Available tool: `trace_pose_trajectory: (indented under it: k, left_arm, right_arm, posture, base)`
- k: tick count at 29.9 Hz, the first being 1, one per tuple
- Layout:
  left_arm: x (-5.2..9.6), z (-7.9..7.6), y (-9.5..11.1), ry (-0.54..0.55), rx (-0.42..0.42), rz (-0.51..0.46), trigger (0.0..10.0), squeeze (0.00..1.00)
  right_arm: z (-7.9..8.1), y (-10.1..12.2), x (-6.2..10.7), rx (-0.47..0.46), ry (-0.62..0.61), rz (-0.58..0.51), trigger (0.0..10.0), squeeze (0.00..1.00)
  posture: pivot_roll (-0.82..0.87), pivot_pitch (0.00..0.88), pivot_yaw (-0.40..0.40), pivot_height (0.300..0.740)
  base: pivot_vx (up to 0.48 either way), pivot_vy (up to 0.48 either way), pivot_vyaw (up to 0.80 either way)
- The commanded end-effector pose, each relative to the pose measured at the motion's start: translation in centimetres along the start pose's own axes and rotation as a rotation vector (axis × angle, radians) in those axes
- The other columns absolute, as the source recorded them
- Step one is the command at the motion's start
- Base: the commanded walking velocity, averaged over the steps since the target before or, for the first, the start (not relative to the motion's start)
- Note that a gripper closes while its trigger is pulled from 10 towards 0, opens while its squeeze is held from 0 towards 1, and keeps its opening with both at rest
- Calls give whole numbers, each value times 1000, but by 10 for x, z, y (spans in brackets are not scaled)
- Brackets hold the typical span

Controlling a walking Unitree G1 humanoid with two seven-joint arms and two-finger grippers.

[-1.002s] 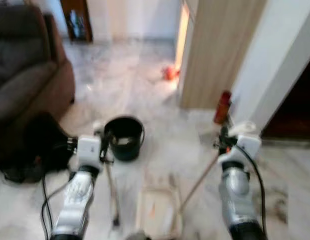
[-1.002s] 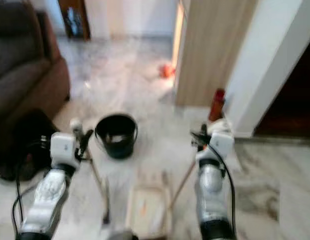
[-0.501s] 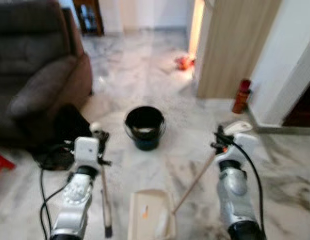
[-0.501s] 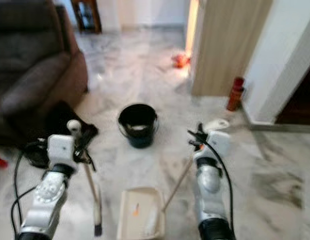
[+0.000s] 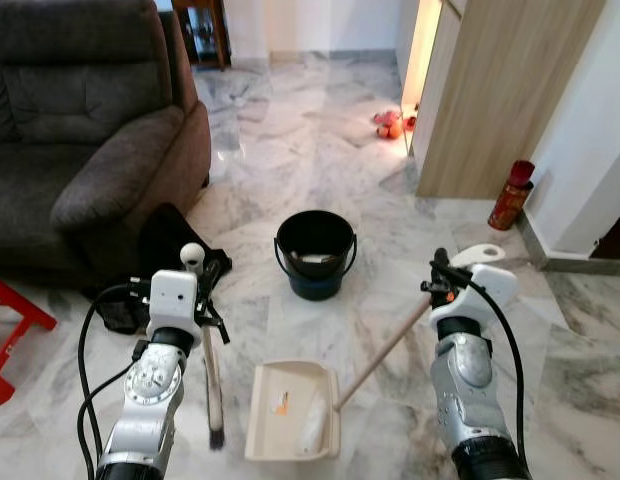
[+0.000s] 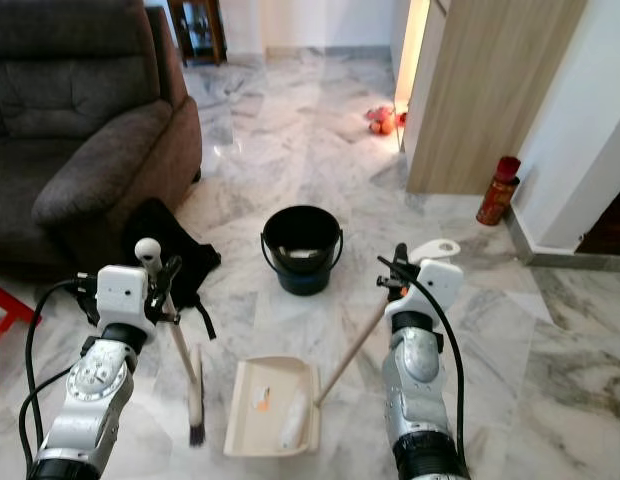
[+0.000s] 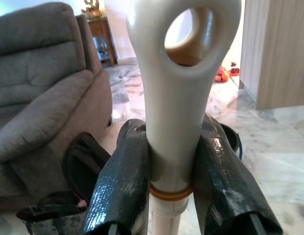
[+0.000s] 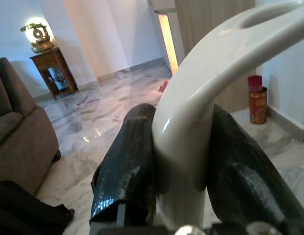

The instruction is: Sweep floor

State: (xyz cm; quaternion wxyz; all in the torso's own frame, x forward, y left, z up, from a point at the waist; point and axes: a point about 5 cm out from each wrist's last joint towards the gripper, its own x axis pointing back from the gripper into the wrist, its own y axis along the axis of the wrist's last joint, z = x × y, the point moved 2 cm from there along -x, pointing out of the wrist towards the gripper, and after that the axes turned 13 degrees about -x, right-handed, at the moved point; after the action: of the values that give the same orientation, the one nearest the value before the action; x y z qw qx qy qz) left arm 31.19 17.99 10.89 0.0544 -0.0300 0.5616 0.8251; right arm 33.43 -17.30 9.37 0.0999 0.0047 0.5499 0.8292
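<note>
My left gripper [image 5: 202, 300] is shut on the white handle of a broom [image 5: 208, 375]. Its brush end [image 6: 195, 425] rests on the marble floor beside my left arm. In the left wrist view both black fingers [image 7: 123, 181] clamp the handle just below its hanging hole. My right gripper [image 5: 437, 285] is shut on the white curved grip of a long-handled dustpan [image 5: 290, 410]. The cream pan lies flat on the floor between my arms, holding an orange scrap [image 5: 282, 404] and a white crumpled piece [image 5: 312, 430]. In the right wrist view the fingers [image 8: 125, 166] squeeze the grip from both sides.
A black bucket [image 5: 315, 250] stands on the floor ahead of the dustpan. A dark sofa [image 5: 80, 120] and a black bag [image 5: 165, 250] are to the left, with a red frame [image 5: 12, 330] at the left edge. A wooden panel [image 5: 500, 90], red canister [image 5: 510, 195] and orange toys [image 5: 390, 122] lie right.
The camera has moved and the blur has gone; the whole scene has shifted, with the dustpan and broom now fully in view. Both grippers keep their hold.
</note>
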Motion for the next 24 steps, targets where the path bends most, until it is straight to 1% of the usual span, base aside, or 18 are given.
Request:
trace_pose_trajectory:
  k: [1, 8, 24]
  left_arm:
    - [-3, 4, 6, 9, -8, -25, 10000, 0]
    - [-2, 6, 6, 18, -13, -19, 10000, 0]
    - [-1, 8, 6, 29, -18, -15, 10000, 0]
  right_arm:
    - [3, 6, -3, -6, 10, -22, 10000, 0]
    - [4, 5, -2, -8, 16, -18, 10000, 0]
    - [6, 3, -1, 7, 31, -7, 10000, 0]
  posture:
    - [131, 19, 29, 740]
    - [133, 30, 30, 740]
    - [137, 49, 26, 740]
  base:
    - [0, 0, 0]
    - [0, 0, 0]
    - [256, 0, 0]
